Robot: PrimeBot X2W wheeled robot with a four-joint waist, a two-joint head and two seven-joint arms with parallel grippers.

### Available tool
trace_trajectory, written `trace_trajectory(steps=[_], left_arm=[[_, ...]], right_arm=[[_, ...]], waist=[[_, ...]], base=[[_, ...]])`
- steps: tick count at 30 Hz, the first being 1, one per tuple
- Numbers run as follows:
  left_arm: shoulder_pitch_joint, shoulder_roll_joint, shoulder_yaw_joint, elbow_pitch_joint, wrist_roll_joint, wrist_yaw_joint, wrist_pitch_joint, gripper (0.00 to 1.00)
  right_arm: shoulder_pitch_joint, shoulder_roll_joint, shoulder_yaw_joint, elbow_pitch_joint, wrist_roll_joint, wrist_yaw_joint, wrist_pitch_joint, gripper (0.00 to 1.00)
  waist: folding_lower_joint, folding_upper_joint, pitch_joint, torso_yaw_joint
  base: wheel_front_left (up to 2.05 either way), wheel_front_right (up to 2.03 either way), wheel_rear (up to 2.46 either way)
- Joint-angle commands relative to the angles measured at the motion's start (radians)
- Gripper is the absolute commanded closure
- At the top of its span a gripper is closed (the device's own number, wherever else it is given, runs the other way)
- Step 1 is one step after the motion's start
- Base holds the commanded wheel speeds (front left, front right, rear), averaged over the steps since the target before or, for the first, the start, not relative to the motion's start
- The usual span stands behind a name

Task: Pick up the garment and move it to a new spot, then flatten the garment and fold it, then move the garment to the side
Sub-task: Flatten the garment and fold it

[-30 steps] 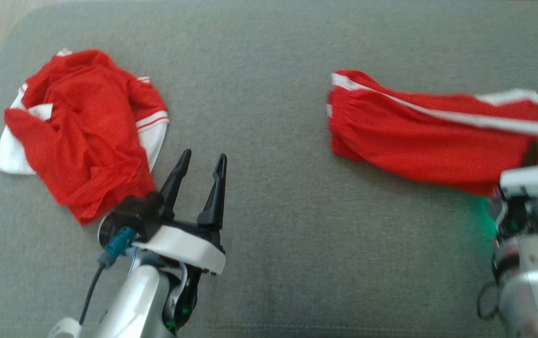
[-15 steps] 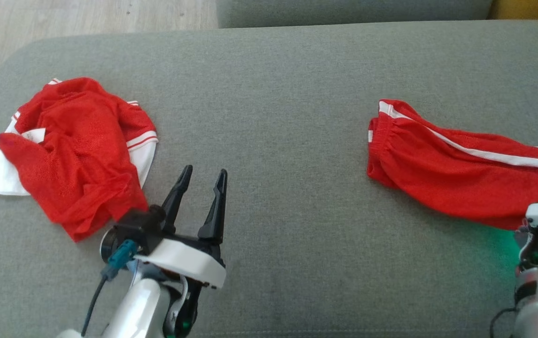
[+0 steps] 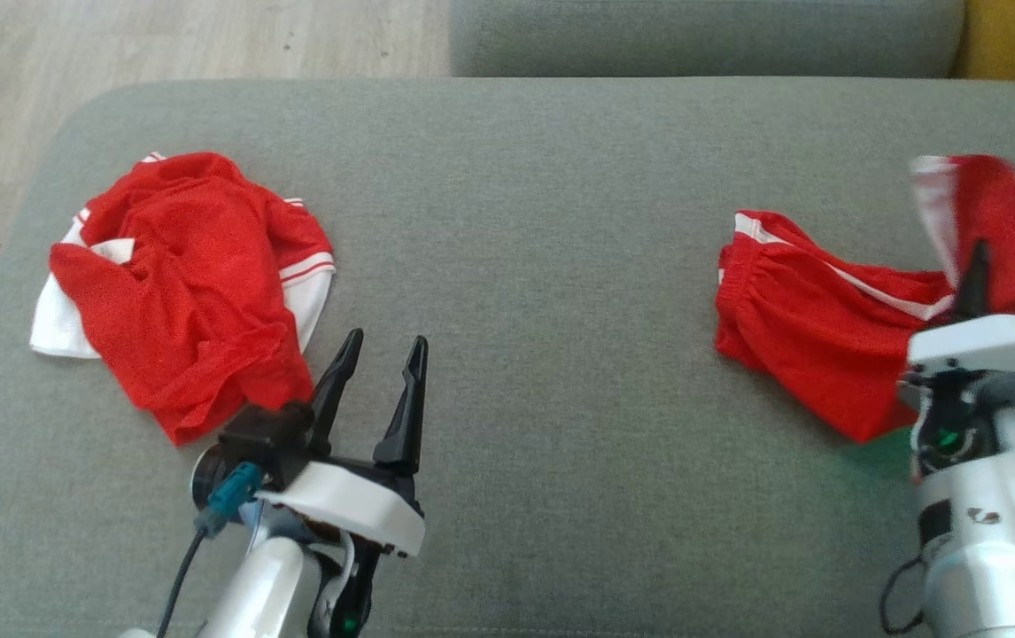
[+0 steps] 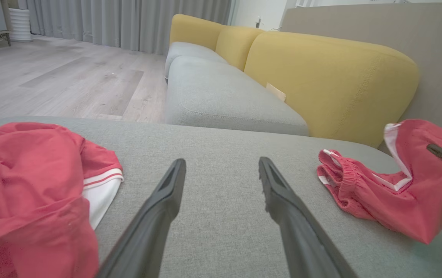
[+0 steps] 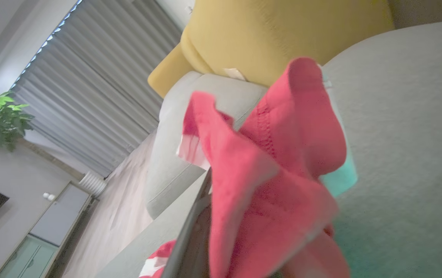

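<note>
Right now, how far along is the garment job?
Only the grasp looks done: the right fingers are shut on the red shorts, one end raised off the grey cushion. The open left fingers hold nothing. Placing, flattening, folding and moving aside remain.

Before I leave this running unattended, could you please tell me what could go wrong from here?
1. The right gripper pinches just one end of the red shorts; the waistband end lies bunched on the grey cushion, so the fabric may slip free or drag crumpled.
2. The open left gripper is close beside the red jersey, and a sweep could snag it.
</note>
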Motion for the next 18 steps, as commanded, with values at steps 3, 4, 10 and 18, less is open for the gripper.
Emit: trace_trajectory(steps=[3,4,10,18], left_arm=[[-0.010,0.005,0.035,-0.027,-0.011,-0.002,-0.012,0.00],[-0.008,0.005,0.035,-0.027,-0.011,-0.001,-0.012,0.00],[-0.002,0.005,0.034,-0.024,-0.013,-0.001,-0.012,0.00],[0.002,0.005,0.034,-0.024,-0.011,0.000,-0.012,0.00]], right_arm=[[0.006,0.007,0.159,-0.050,0.086,-0.001,-0.011,1.00],[0.012,0.007,0.195,-0.054,0.108,-0.001,-0.015,1.00],[0.030,0.007,0.330,-0.053,0.176,-0.001,-0.040,1.00],[0.016,0.007,0.445,0.004,0.205,-0.001,-0.073,1.00]], waist=[[0.0000,0.0000,-0.014,0.018],[0.0000,0.0000,-0.016,0.022],[0.0000,0.0000,-0.023,0.043],[0.0000,0.0000,-0.019,0.070]], base=[[0.00,0.00,0.00],[0.00,0.00,0.00],[0.00,0.00,0.00],[0.00,0.00,0.00]])
